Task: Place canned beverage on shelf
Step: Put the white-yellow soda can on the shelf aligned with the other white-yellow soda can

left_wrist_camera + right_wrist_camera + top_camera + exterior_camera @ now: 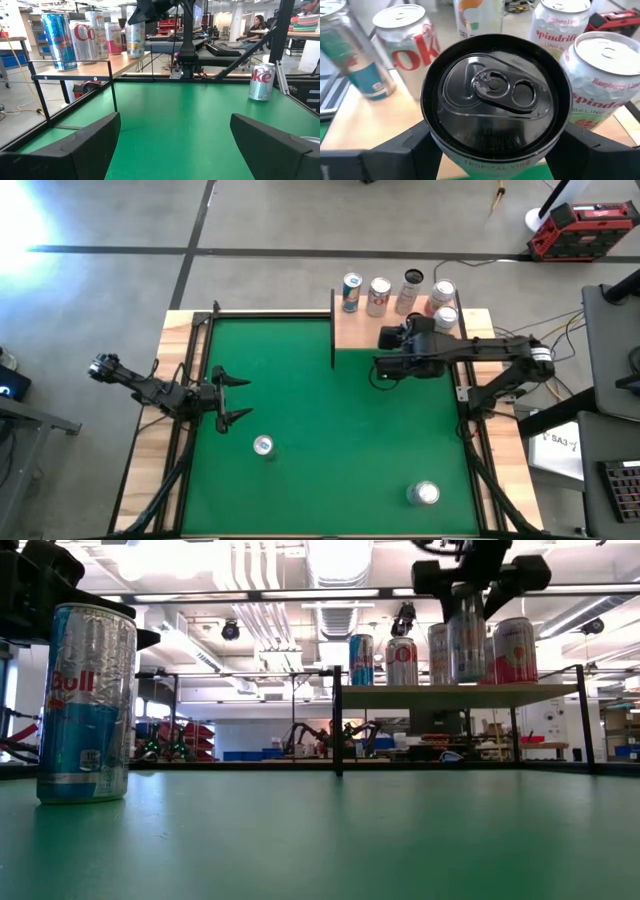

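While our right gripper (492, 150) clasps the dark-topped can (492, 92) at the front of the shelf (352, 330), beside the Spindrift can (607, 75), we should seat its base flat before letting go. Our left gripper (232, 399) waits wide open.

Black-topped can (492, 95) is standing upright on the pale-wood shelf (352, 332), sitting right beside four other cans.
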You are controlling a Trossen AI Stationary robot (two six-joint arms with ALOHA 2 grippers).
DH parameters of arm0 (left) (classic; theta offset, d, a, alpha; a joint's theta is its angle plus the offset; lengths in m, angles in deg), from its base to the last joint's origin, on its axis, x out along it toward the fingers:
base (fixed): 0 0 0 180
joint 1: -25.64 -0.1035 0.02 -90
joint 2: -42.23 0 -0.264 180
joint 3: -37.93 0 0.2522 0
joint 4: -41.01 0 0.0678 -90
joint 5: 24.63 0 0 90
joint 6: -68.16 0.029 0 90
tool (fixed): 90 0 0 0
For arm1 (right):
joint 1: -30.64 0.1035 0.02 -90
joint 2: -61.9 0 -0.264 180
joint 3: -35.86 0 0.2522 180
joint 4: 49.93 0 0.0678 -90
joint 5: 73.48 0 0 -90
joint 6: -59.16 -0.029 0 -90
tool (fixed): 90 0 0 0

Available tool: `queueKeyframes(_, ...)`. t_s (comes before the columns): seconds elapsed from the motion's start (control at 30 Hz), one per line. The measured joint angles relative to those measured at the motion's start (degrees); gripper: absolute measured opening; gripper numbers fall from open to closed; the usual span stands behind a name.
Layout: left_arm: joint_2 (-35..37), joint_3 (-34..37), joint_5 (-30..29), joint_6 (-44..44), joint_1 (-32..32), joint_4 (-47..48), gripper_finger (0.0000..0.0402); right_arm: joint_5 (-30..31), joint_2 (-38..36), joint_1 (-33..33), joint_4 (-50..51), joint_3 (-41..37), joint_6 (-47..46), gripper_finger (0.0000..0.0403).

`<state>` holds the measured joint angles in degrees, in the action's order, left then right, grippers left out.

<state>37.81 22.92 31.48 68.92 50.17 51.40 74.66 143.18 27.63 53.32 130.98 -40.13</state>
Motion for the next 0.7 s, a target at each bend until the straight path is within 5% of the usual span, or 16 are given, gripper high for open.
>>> queueKeyframes(0.7,0.0,0.0,0.0,0.0,0.0,0.0,0.0361,0.86,2.75,-5.19,-0.43,0.02,-4.22,0.0276)
